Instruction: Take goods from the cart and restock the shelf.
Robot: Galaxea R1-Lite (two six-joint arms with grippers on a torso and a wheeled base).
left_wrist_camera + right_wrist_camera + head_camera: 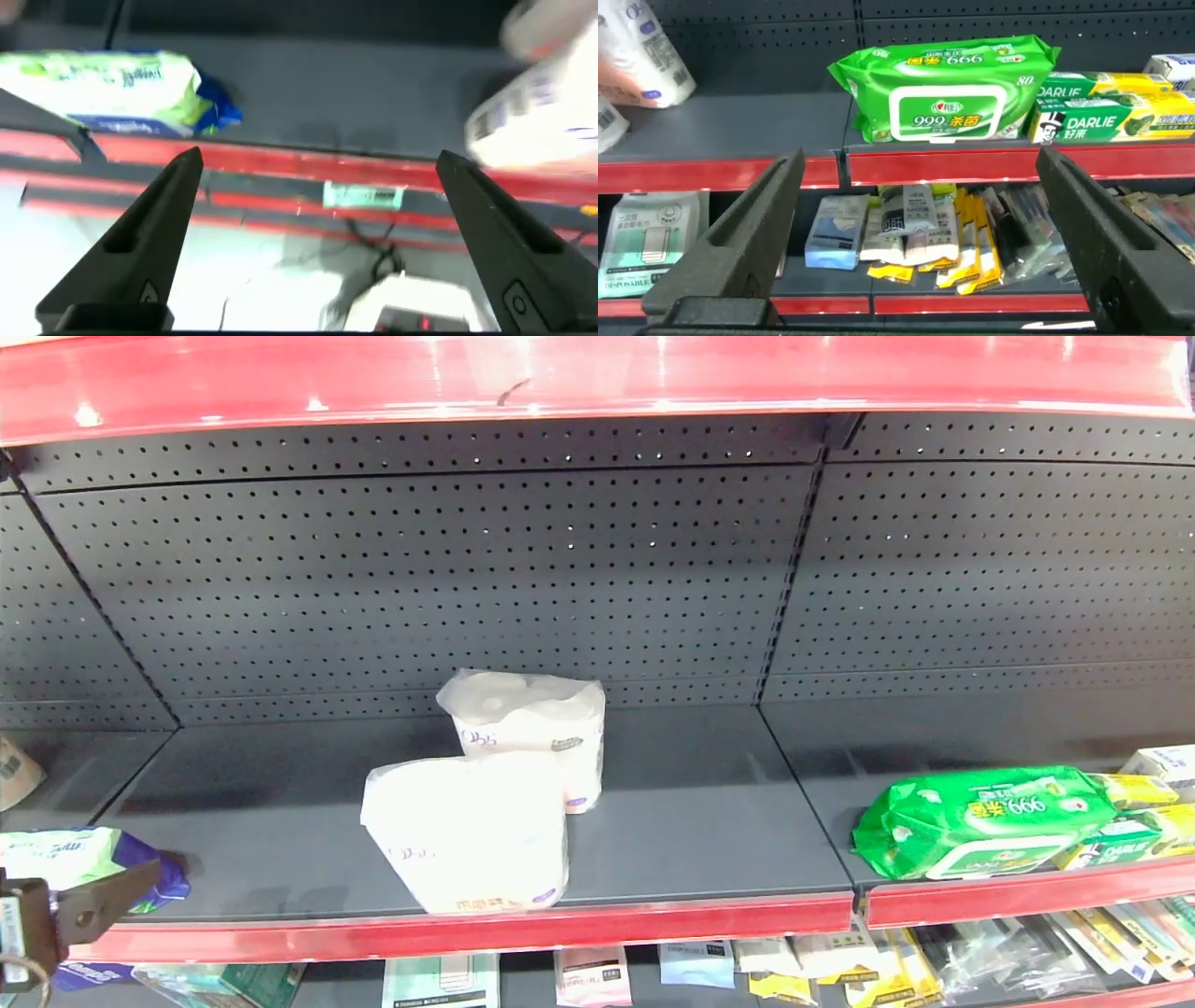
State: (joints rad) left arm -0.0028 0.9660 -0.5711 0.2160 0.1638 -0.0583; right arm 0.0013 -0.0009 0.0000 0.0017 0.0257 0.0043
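On the dark grey shelf at the centre of the head view, 2 white paper-roll packs are shown: the front pack is set close to the red edge strip, and the rear pack is stood just behind it, touching or very nearly so. Toward the right of the frame, in the neighbouring bay, a green wipes pack is laid flat at the front edge, with yellow-green toothpaste boxes placed just beside it at the far right. At the lower left of the frame, a green-and-blue pack is laid near the shelf front. Along the bottom of the frame, small packaged goods are displayed on the tier below. The left gripper is held wide apart with nothing between its fingers, level with the red edge strip, the green-and-blue pack and a white pack being seen beyond it. The right gripper is likewise spread wide and empty, and is faced toward the green wipes pack and the lower tier
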